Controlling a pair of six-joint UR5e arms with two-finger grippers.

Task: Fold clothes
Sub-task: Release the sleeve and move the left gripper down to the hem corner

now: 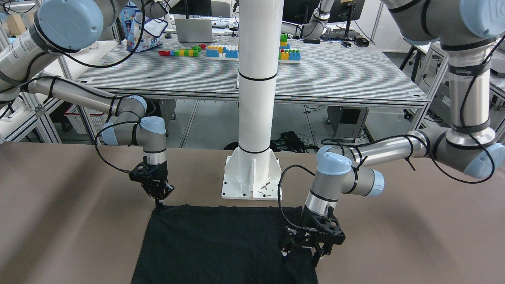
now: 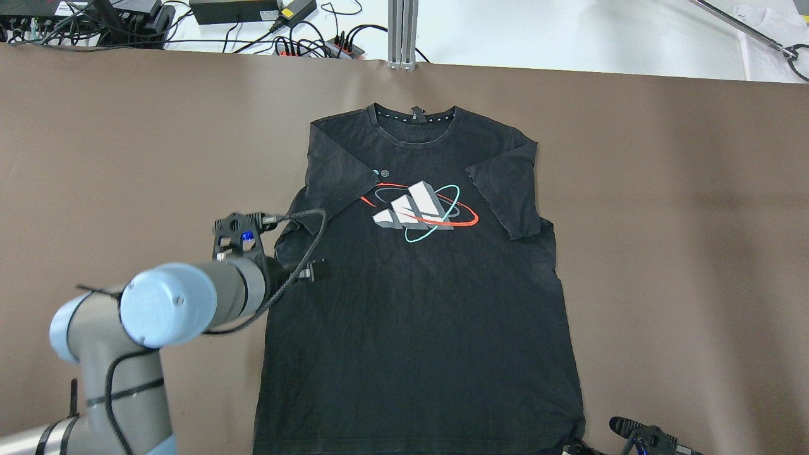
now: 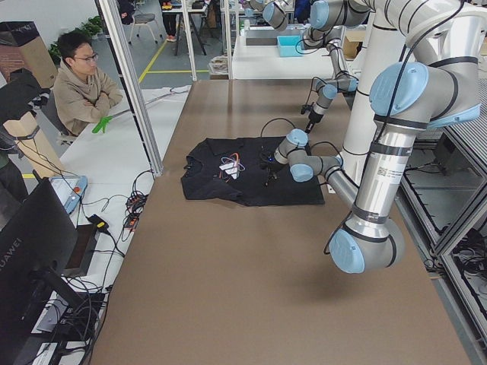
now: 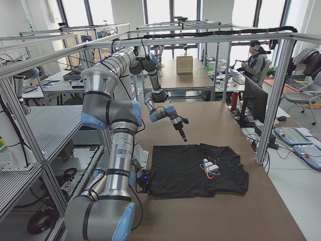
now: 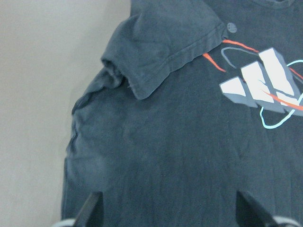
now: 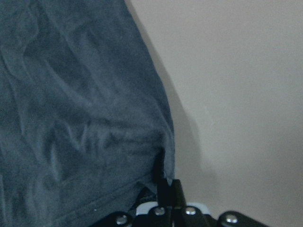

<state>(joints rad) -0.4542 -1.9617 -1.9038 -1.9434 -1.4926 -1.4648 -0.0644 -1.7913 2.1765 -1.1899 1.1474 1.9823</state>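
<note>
The clothes are one black T-shirt [image 2: 417, 303] with a white, red and teal chest print, lying flat with its collar away from me. My left gripper [image 1: 302, 254] hangs open over the shirt's left side, just below the folded-in left sleeve [image 5: 161, 52]. In the left wrist view its fingers [image 5: 92, 213] stand wide apart above the cloth. My right gripper [image 1: 159, 204] is down at the hem's right corner. Seen from the right wrist, its fingertips [image 6: 168, 189] are shut on the edge of the cloth there.
The white pole's base plate [image 1: 250, 177] stands just behind the hem. Brown table [image 2: 126, 158] spreads wide on both sides of the shirt. Cables and power bricks [image 2: 240, 12] lie past the far edge. A seated person [image 3: 84, 84] watches from beyond the table's far side.
</note>
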